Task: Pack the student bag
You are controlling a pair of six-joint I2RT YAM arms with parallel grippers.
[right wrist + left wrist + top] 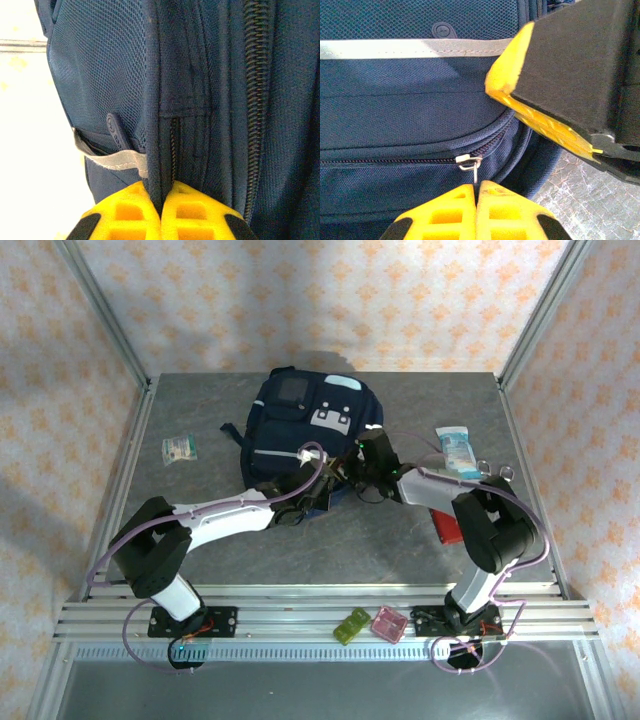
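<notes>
The top external camera sits high above and behind the arm bases, looking down and forward over the whole table (pixel 200 530), far enough back to take in the side walls. The left wrist camera looks out along its own yellow fingers (pixel 445 210), very near the student bag (pixel 395 110), facing a zipper pull (pixel 470 162) on its side. The right wrist camera is just as near, facing a seam of the bag's fabric past its fingers (pixel 195 210). All three views share the bag. The left wrist view also catches the right gripper (pixel 530 115) at its upper right.
</notes>
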